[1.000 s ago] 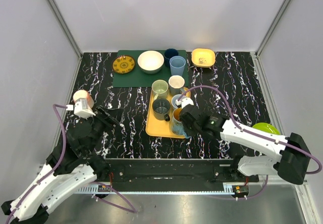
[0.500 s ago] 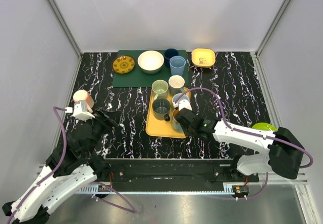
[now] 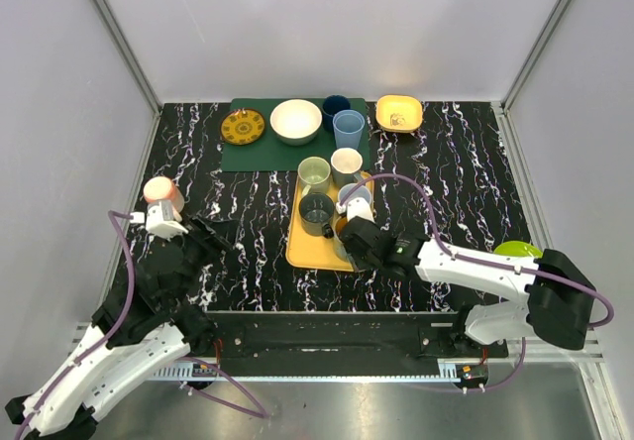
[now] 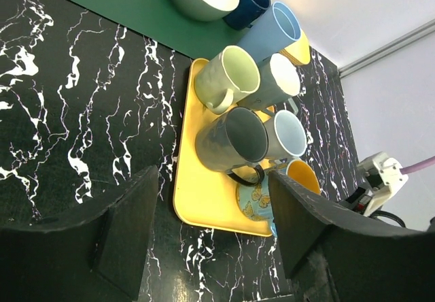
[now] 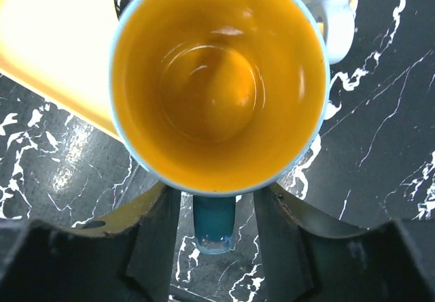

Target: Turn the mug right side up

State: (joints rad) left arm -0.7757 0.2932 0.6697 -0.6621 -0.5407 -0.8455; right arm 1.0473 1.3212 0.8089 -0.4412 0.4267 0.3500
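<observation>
ok so the mug (image 5: pixel 217 91) is the one with the orange inside and the blue butterfly print outside, sitting at the near right corner of the yellow tray (image 4: pixel 204 207), partly hanging over the edge onto the black marbled worktop (image 3: pixel 446 163). In the right wrist view you look straight down into its mouth, so the opening faces that camera, and its teal handle (image 5: pixel 214 230) pokes out toward the bottom of the frame. From the left wrist cam it looks tipped a bit rather than dead upright, can't say by how much

right gripper (image 5: pixel 215 210) has a finger on each side of that handle with a sliver of gap on both sides, so it's spread and not pinching anything as far as I can see. The rim hides the fingertips, though

left gripper (image 4: pixel 211 179) is parked off to the left over bare worktop, fingers wide apart, nothing between them

a grey mug (image 4: pixel 238 135) and a light blue mug (image 4: pixel 289 132) sit just behind our mug on the same tray, mouths up
</observation>
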